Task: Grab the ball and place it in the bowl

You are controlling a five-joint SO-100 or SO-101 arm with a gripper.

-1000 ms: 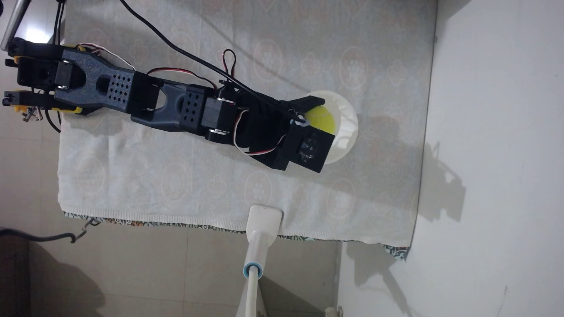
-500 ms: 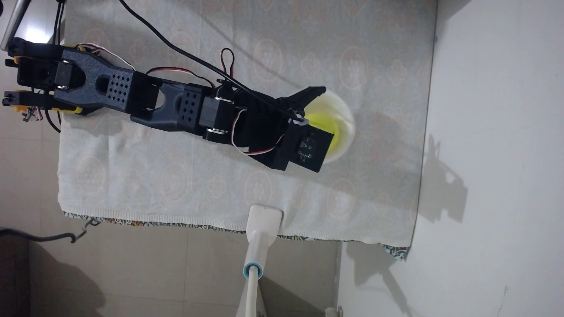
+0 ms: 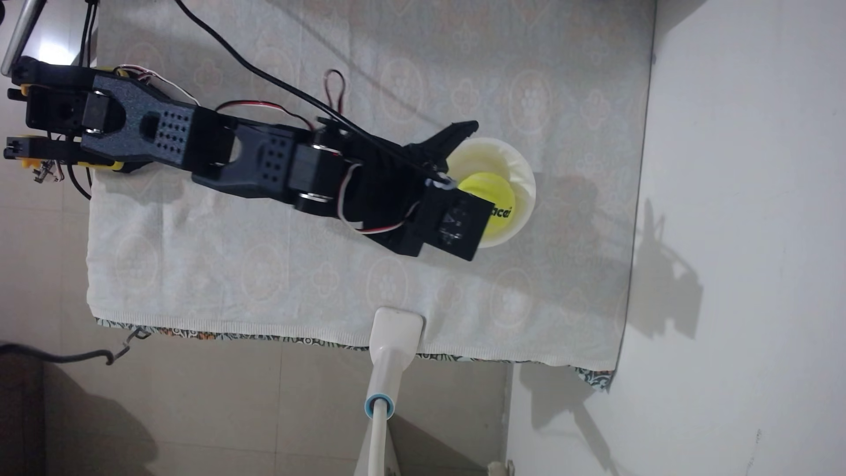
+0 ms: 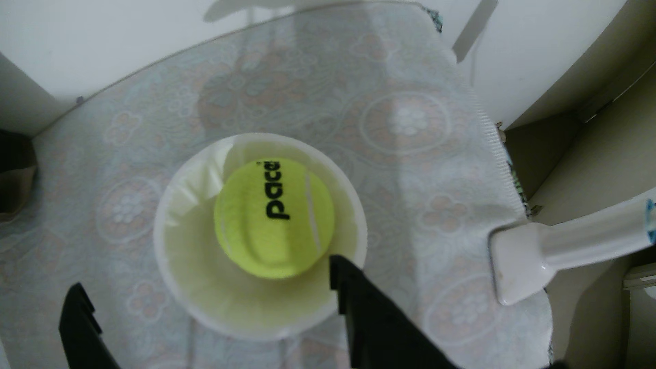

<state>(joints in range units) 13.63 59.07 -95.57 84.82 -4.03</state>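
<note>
Both fingers [image 4: 372, 312] of the gripper [image 4: 202, 280] stand spread wide above the white fluted bowl [image 4: 177, 198], pinching nothing. Inside the bowl rests the yellow-green tennis ball [image 4: 273, 220], free of the fingers. On the patterned tablecloth [image 3: 274, 256], the bowl [image 3: 522, 169] sits toward the wall-side edge in the fixed view.

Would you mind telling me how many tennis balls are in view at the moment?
1. The ball lies inside the white bowl on the patterned cloth, free of the open gripper. In the fixed view the arm covers part of the bowl, though nothing suggests another there.
</note>
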